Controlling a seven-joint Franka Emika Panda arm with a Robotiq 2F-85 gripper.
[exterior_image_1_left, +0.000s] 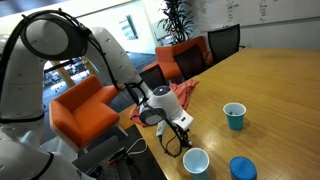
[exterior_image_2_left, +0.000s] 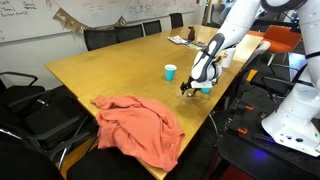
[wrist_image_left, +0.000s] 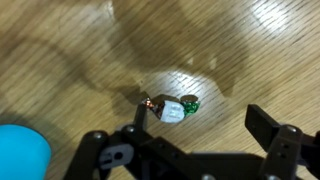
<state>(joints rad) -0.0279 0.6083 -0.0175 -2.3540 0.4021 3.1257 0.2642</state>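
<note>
In the wrist view a small wrapped piece (wrist_image_left: 172, 108), white with a green end and a copper-coloured end, lies on the wooden table (wrist_image_left: 240, 50). My gripper (wrist_image_left: 198, 112) hangs just over it, open. The piece sits between the jaws, close to the left finger (wrist_image_left: 139, 118) and well apart from the right finger (wrist_image_left: 262, 124). Nothing is held. In both exterior views the gripper (exterior_image_1_left: 173, 127) (exterior_image_2_left: 190, 88) points down near the table's edge.
A red-orange cloth (exterior_image_1_left: 182, 95) (exterior_image_2_left: 140, 125) lies on the table. A teal cup (exterior_image_1_left: 234, 116) (exterior_image_2_left: 171, 72), a light blue cup (exterior_image_1_left: 195, 160) and a blue round thing (exterior_image_1_left: 243, 168) (wrist_image_left: 20, 152) stand nearby. Orange chairs (exterior_image_1_left: 85, 108) and black chairs (exterior_image_2_left: 120, 36) line the table.
</note>
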